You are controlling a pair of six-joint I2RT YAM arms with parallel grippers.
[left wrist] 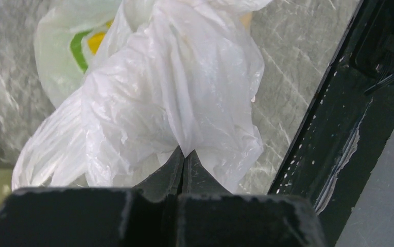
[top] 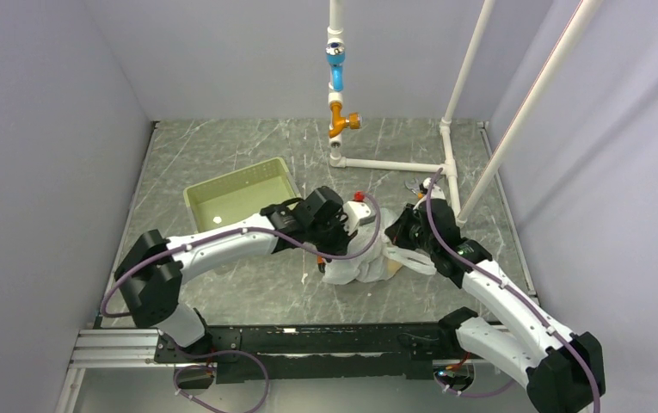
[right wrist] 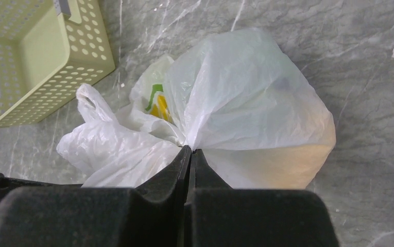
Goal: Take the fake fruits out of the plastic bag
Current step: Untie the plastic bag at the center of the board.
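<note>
The white crinkly plastic bag [top: 361, 262] lies mid-table between my two arms. It also shows in the left wrist view [left wrist: 174, 92] and the right wrist view [right wrist: 246, 103]. My left gripper [left wrist: 184, 154] is shut on a pinch of bag film; in the top view it [top: 335, 234] sits at the bag's left side. My right gripper [right wrist: 189, 150] is shut on another pinch; in the top view it [top: 401, 237] is at the bag's right. The fruits are hidden inside; only a yellowish bulge [right wrist: 287, 164] shows through the film. A printed green-and-yellow slice [right wrist: 156, 103] shows on the bag.
A pale green lattice basket [top: 241, 191] stands back left of the bag, also in the right wrist view [right wrist: 40, 56]. A white pipe frame [top: 394, 163] with an orange and blue fitting stands at the back. A black rail [left wrist: 349, 128] runs along the near table edge.
</note>
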